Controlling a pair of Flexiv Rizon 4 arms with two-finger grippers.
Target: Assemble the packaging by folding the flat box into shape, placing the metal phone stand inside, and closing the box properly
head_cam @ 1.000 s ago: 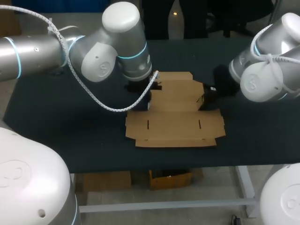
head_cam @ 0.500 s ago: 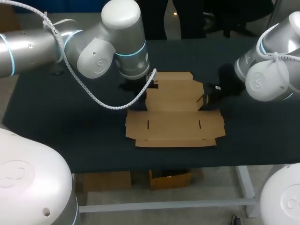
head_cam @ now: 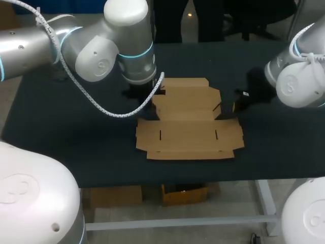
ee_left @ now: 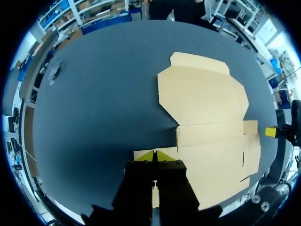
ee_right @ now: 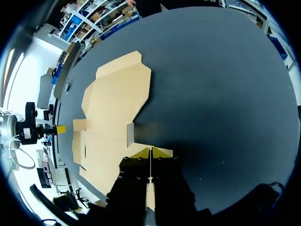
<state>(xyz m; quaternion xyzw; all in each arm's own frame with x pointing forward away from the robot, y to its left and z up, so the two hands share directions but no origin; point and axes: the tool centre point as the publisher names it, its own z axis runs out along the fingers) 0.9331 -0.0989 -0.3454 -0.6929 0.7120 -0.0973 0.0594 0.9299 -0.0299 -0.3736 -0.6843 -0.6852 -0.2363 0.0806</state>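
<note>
The flat brown cardboard box lies unfolded in the middle of the dark table. My left gripper hangs shut just off the box's left edge, holding nothing. In the left wrist view its yellow tips meet over the edge of the cardboard. My right gripper is shut and empty, a little to the right of the box's right side. In the right wrist view its tips sit beside the cardboard, where a small side flap stands slightly raised. A small metal object, likely the phone stand, shows at the far left of the table.
The dark table cover spreads around the box on all sides. The table's front edge runs close below the box's near flap.
Both grippers have drawn back from the box: the right one slid outward to the right, the left one back and to the left. The box stays flat in place.
</note>
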